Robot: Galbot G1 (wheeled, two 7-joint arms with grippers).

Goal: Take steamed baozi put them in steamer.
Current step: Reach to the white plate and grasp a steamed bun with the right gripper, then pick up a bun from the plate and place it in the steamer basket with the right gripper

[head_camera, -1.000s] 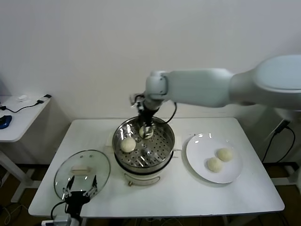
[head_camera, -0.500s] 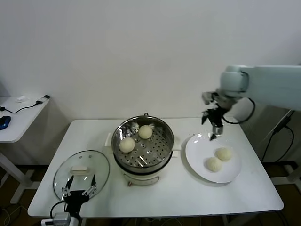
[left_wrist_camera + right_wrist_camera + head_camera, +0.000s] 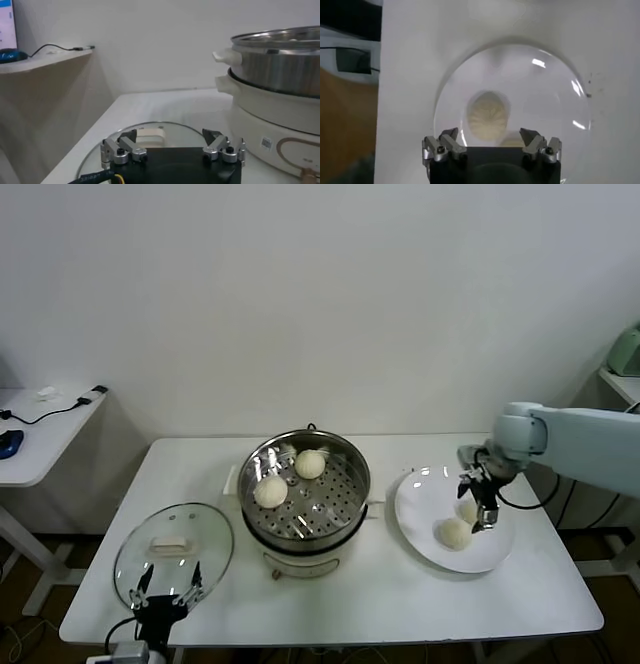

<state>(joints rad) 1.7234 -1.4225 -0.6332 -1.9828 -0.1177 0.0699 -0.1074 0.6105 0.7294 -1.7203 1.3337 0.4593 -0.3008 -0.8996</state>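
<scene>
With two baozi (image 3: pixel 309 464) in the steamer (image 3: pixel 305 490), I hang the right gripper (image 3: pixel 479 505), fingers spread, over the plate (image 3: pixel 425 519) for another.

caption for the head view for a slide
Open right gripper over the plate with two baozi; two more in the steamer.

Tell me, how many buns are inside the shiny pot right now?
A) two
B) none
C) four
A: two buns sit on the holed tray inside the pot, and the other two are on the white plate.
</scene>
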